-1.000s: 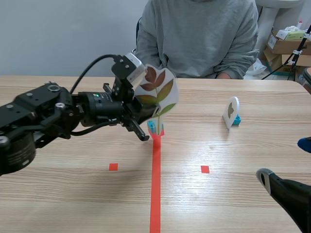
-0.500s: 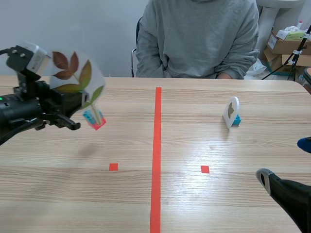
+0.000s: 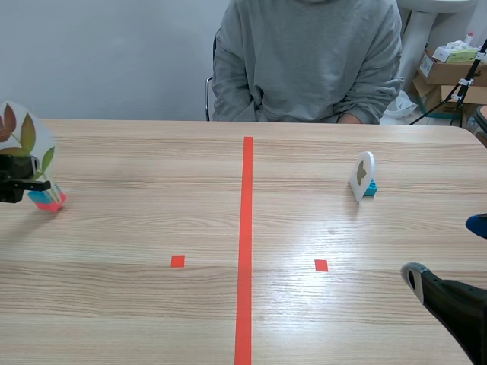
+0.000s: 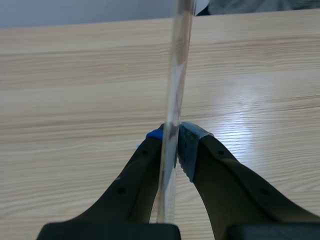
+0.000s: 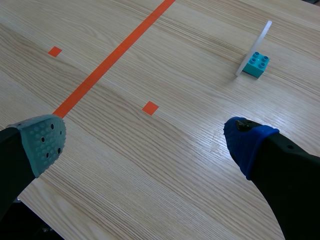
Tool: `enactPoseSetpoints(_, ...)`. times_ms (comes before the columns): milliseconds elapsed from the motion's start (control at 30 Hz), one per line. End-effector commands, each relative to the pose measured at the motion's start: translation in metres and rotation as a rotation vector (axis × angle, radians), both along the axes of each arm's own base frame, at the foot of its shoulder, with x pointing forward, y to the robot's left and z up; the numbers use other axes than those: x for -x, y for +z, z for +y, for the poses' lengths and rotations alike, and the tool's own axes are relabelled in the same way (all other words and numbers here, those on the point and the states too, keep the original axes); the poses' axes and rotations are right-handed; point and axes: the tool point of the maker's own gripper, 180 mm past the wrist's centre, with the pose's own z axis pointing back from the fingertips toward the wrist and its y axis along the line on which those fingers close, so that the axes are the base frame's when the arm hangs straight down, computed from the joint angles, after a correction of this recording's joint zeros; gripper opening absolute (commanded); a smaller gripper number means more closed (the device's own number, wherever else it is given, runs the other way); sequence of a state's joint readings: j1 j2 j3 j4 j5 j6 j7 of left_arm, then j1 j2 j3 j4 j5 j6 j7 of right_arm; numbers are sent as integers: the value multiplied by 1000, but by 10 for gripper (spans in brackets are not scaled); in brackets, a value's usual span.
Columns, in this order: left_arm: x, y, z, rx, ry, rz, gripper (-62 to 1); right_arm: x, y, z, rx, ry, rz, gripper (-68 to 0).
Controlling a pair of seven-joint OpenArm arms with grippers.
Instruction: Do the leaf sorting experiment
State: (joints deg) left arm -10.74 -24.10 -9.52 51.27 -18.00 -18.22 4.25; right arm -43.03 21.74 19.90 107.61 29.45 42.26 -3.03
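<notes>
Held up above the near right corner of the table (image 3: 152, 319), the right gripper (image 5: 150, 140) stands wide open with nothing between its pads (image 5: 45, 142). Further out, at the table's left edge, the left gripper (image 4: 175, 145) is clamped on the thin leaf card (image 4: 178, 70), pinching the sheet's lower part edge-on. In the scene view the card shows red and green leaves above a red-and-blue block base (image 3: 47, 199) that is close to the tabletop, though contact cannot be confirmed. The card looks light, stiff and slick, probably laminated, so a pinch on its flat faces near the base seems the safest hold. It sits hard by the left edge, with little margin there, while the wood toward the red centre line (image 3: 245, 228) offers open room. Beyond, on the right half, a second card (image 3: 365, 169) stands upright on a teal block (image 3: 371, 189), well apart. A person (image 3: 308, 61) sits at the far side.
</notes>
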Motion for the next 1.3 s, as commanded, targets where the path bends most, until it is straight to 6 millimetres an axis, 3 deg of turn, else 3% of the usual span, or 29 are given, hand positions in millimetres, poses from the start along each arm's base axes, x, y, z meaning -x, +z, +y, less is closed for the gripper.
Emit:
enactPoseSetpoints(0, -15, 31, 15, -19, 34, -86, -579, -4, 7, 0, -12, 6, -26, -12)
enactPoseSetpoints(200, -15, 13, 34, -22, 99, -43, -580, -7, 10, 0, -14, 6, -41, -12)
enactPoseSetpoints(600, -13, 7, 37, -32, 114, -24, -576, -10, 12, 0, -11, 6, -50, -12)
enactPoseSetpoints(667, -13, 7, 37, -32, 115, -22, -524, -10, 12, 0, -11, 6, -49, -12)
enactPoseSetpoints(900, -13, 5, 34, -25, 110, -20, -140, -10, 11, 0, -9, 6, -46, -12)
enactPoseSetpoints(1000, -11, 5, 35, -22, 110, -27, -19, -10, 10, -1, -5, 6, -41, -12)
enactPoseSetpoints(1067, -6, 5, 35, -25, 97, -36, 14, -9, 8, -1, 0, 6, -33, -12)
enactPoseSetpoints(1267, 25, 9, 26, -68, 0, -51, 14, -7, 2, -3, 21, 6, -1, -12)
